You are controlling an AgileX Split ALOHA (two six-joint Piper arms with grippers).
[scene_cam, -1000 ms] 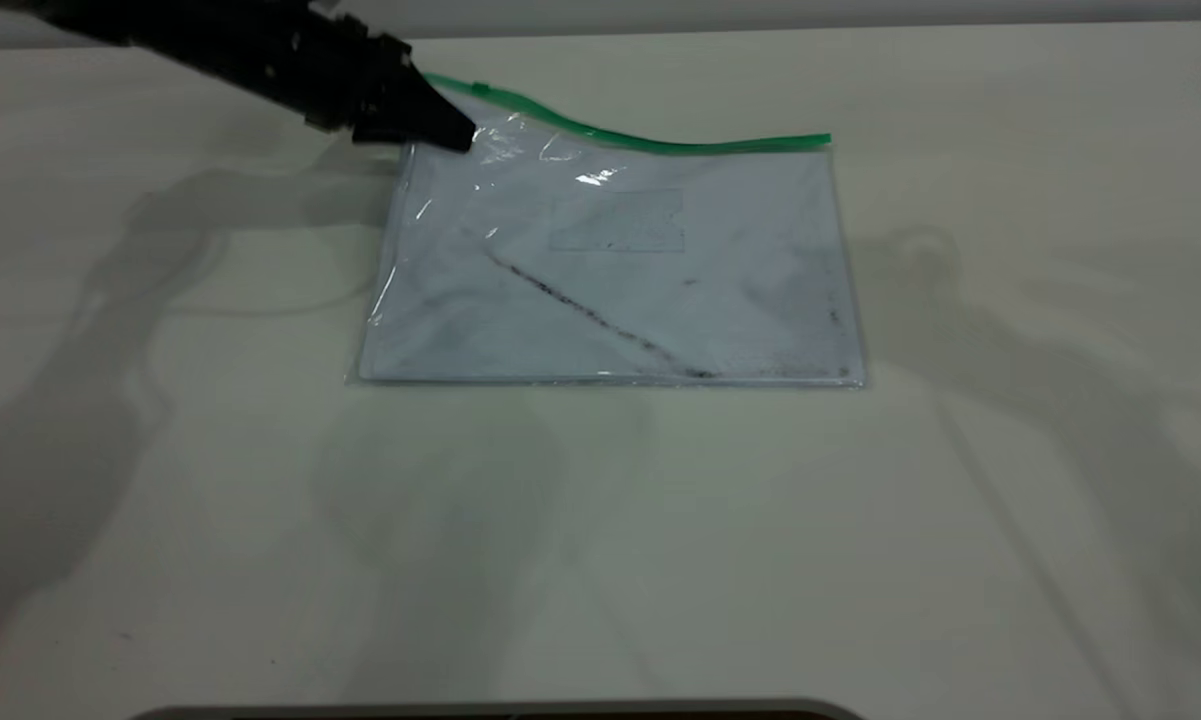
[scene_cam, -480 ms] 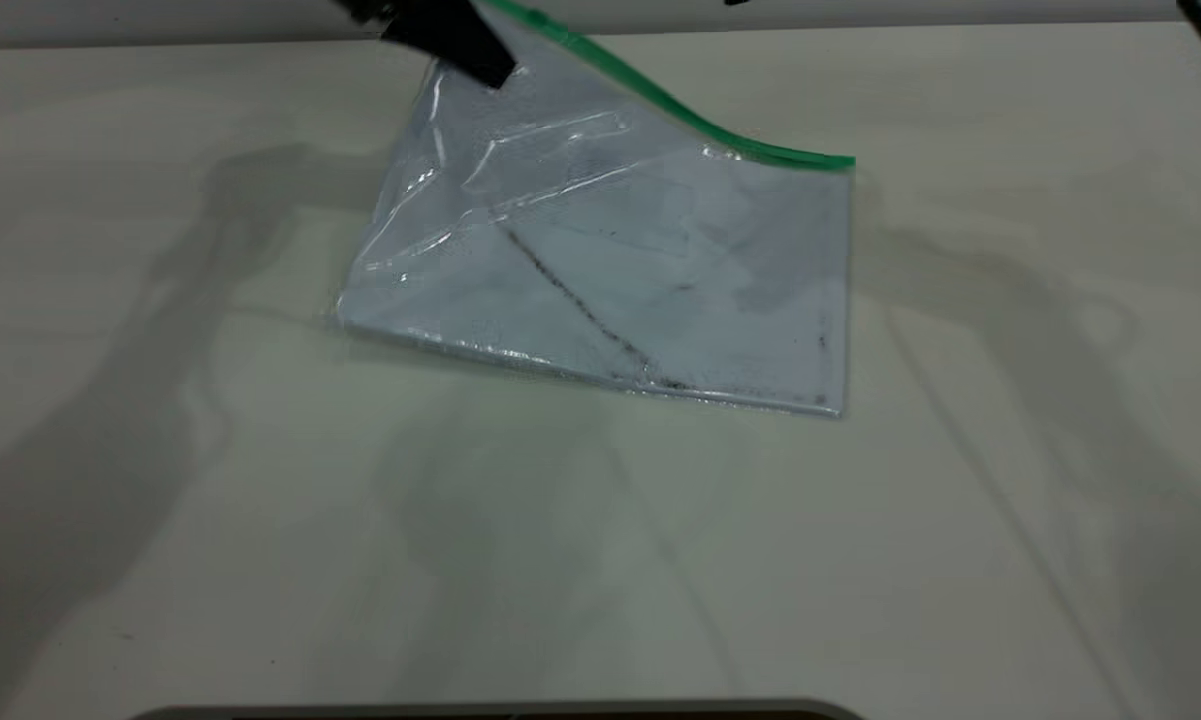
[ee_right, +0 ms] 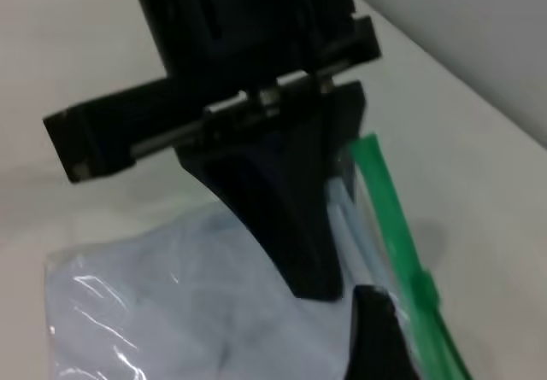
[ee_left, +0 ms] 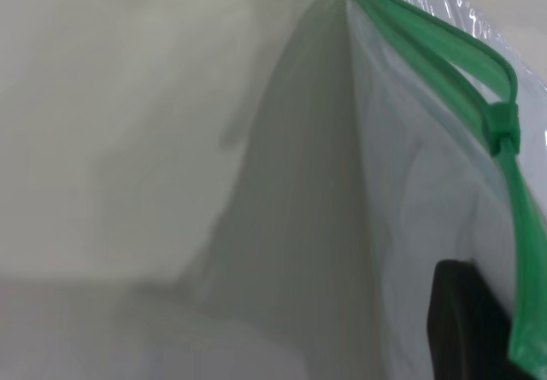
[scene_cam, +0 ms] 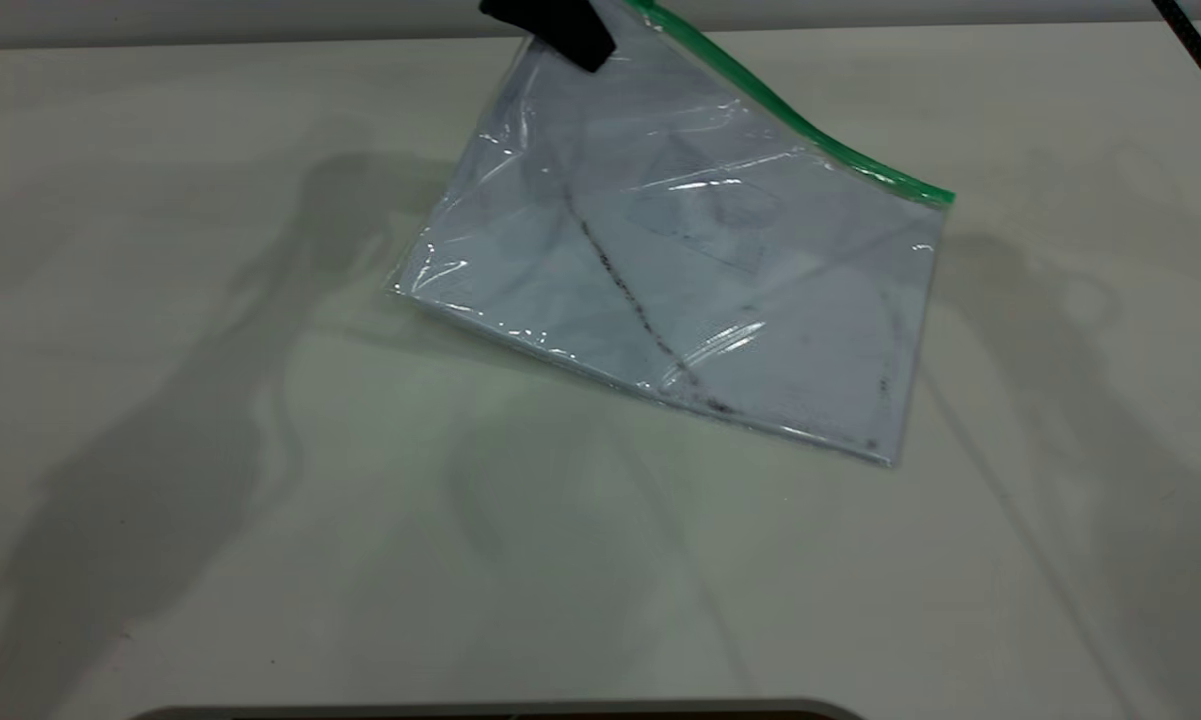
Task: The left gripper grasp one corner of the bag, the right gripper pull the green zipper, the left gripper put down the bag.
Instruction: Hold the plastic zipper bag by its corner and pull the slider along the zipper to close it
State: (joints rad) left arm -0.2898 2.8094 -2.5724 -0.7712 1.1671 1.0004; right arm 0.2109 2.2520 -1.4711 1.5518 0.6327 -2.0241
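The left gripper [scene_cam: 580, 45] is closed on the green-edged corner [scene_cam: 628, 12] of the bag [scene_cam: 680, 270] and holds it up at the far side of the table [scene_cam: 210, 400]. In the exterior view only its black tip is seen, the rest is cut off by the frame. The right wrist view shows more: the black fingers [ee_right: 291, 218] of the left gripper [ee_right: 320, 286] come down together onto the clear plastic, just beside the green zipper [ee_right: 393, 226]. In the left wrist view one dark finger [ee_left: 466, 320] is visible in front of the plastic, pressed near the green strip, and the small darker slider tab [ee_left: 502, 128] sits on the zipper [ee_left: 444, 47], a little away from the held corner.

The bag hangs tilted from this corner. Its lower long edge and the two plain corners rest on the table, and the zipper [scene_cam: 800, 125] runs down in a slope toward the right. A dark diagonal scuff line [scene_cam: 640, 300] crosses the plastic, and a small rectangular pocket [scene_cam: 705, 215] is faintly seen through the folds and reflections.

Of the right gripper [ee_right: 376, 337] only one dark tip shows in its own wrist view, near the zipper; I cannot tell how far it is open. In the exterior view only a black cable [scene_cam: 1200, 50] appears at the right corner. The slider is too small to find in the exterior view.
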